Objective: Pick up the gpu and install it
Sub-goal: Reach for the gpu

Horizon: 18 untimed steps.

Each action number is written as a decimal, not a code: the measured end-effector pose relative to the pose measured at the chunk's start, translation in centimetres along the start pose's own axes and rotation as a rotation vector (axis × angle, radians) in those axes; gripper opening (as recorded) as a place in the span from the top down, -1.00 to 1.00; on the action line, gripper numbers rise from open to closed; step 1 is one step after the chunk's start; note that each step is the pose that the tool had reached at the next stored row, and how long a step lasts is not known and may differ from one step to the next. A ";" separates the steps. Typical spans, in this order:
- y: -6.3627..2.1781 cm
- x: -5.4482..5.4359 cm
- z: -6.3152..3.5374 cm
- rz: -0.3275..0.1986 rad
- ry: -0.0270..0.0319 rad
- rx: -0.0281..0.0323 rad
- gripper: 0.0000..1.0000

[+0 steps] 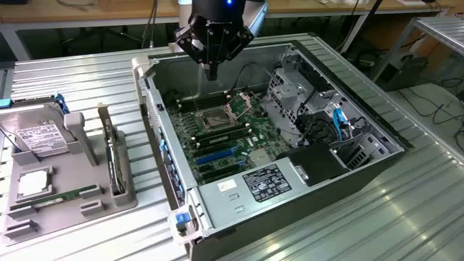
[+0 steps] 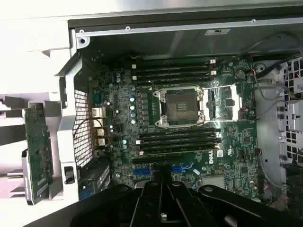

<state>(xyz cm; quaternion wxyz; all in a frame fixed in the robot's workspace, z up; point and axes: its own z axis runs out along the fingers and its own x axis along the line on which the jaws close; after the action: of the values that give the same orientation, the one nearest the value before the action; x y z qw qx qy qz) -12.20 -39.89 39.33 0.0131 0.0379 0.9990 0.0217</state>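
On tray [image 1: 73, 215], gpu [image 1: 111, 157] edgewise, bracket [image 1: 102, 122] far end

Tray slot [image 1: 119, 191] hides lower edge of gpu [image 1: 110, 155]

Gpu [image 1: 111, 157] in holder [image 1: 70, 175] (beside case [image 1: 225, 215])

Green gpu [image 2: 39, 146] (silver bracket [image 2: 26, 177])
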 end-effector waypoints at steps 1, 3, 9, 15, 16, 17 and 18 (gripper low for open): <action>0.00 0.0 0.00 0.000 0.0000 0.0001 0.79; 0.00 0.0 0.00 0.000 0.0000 0.0000 0.79; 0.00 0.0 0.00 0.000 0.0001 0.0002 0.79; -0.33 1.9 -0.07 0.000 0.0000 0.0005 0.79; -0.41 2.4 -0.08 0.000 0.0000 0.0004 0.79; -0.49 2.8 -0.09 0.000 0.0000 0.0003 0.79; -0.57 3.3 -0.10 0.000 -0.0001 0.0003 0.79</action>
<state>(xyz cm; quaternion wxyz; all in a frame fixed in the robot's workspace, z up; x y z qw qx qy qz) -15.51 -40.22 39.33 0.0131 0.0379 0.9990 0.0216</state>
